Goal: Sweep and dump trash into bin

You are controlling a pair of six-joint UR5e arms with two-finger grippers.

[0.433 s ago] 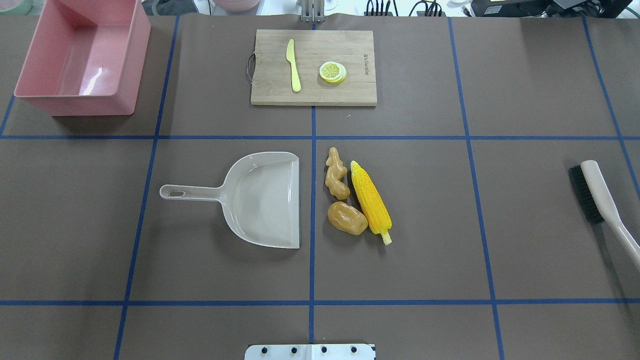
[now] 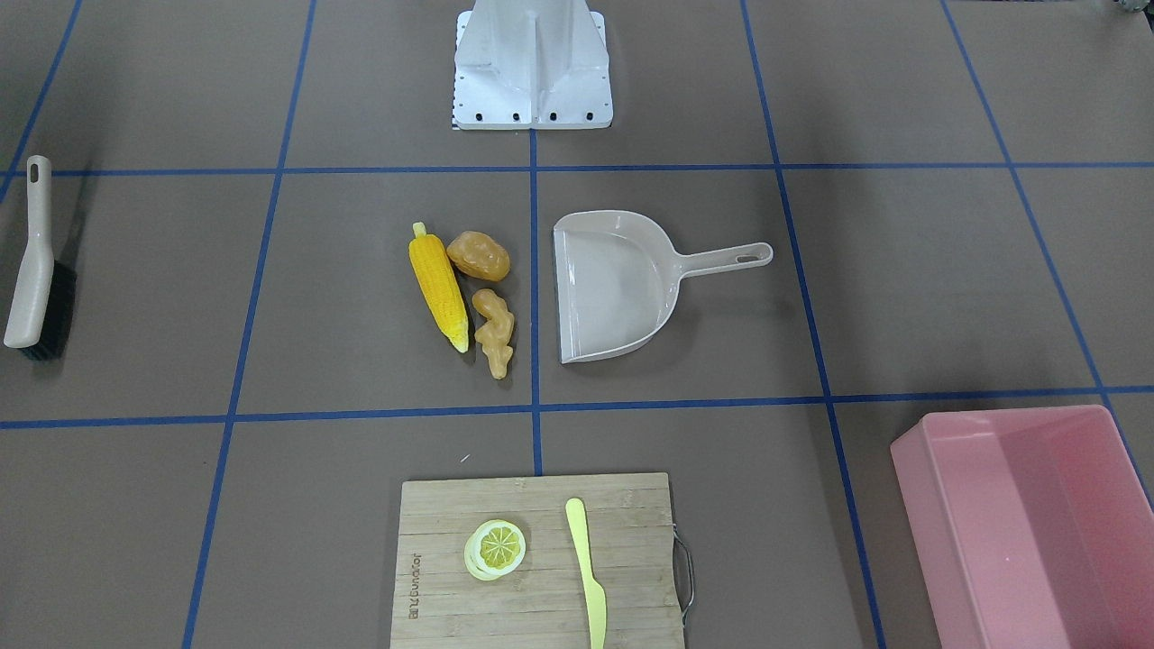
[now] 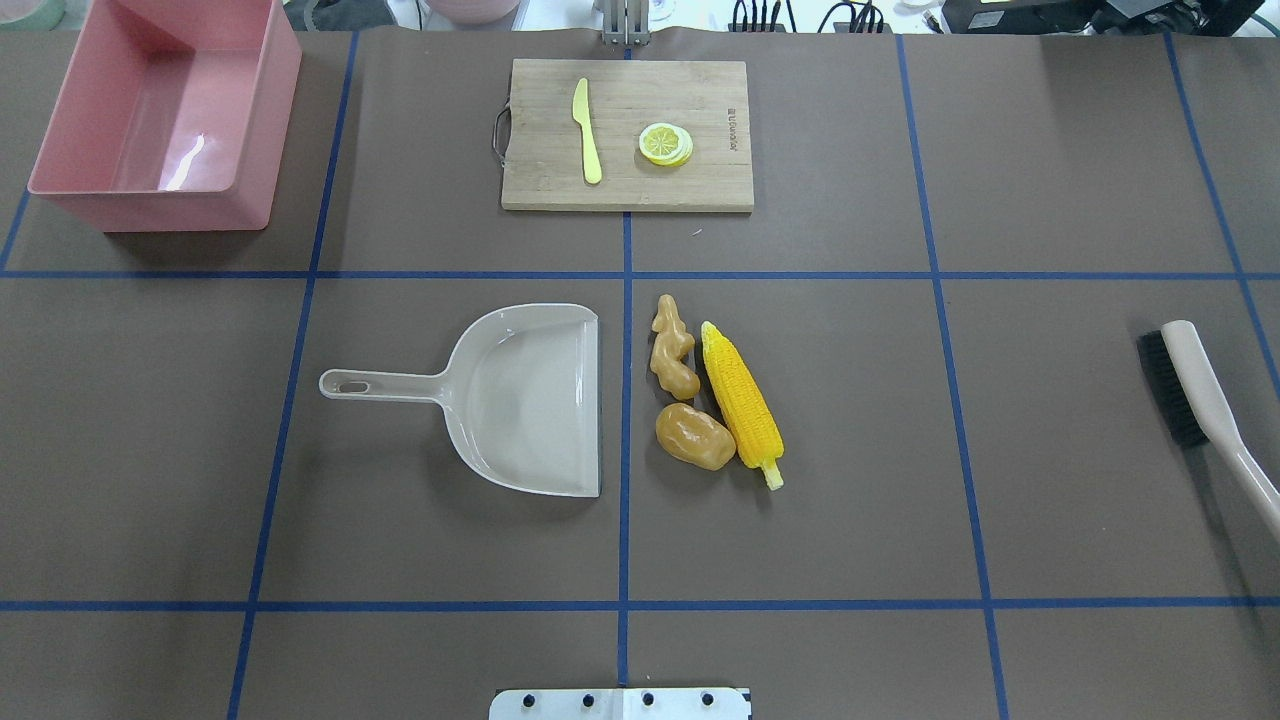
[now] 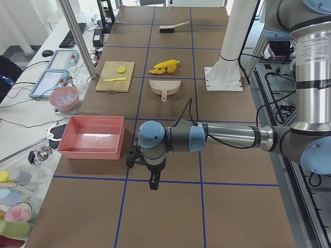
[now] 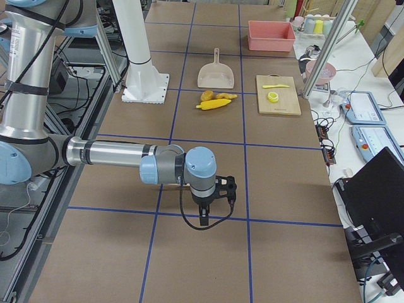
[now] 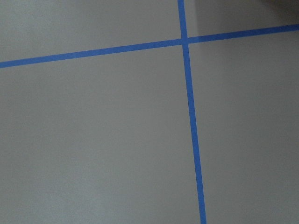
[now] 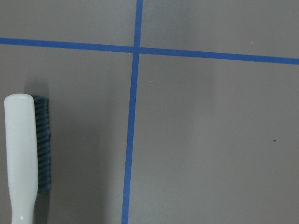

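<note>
The trash lies together at the table's centre: a yellow corn cob (image 3: 742, 403), an orange-brown potato (image 3: 694, 436) and a tan ginger root (image 3: 673, 347). The pink bin (image 3: 150, 210) stands at the far left corner with nothing in it. My left gripper (image 4: 154, 183) shows only in the exterior left view, low over bare table near the bin, so I cannot tell its state. My right gripper (image 5: 203, 218) shows only in the exterior right view, far from the trash, and I cannot tell its state either.
A beige dustpan (image 3: 530, 400) lies just left of the trash, its mouth facing it. A beige brush (image 3: 1190, 390) with black bristles rests at the right edge and shows in the right wrist view (image 7: 21, 158). A cutting board (image 3: 700, 190) holds a yellow knife (image 3: 587, 130) and a lemon slice (image 3: 665, 143).
</note>
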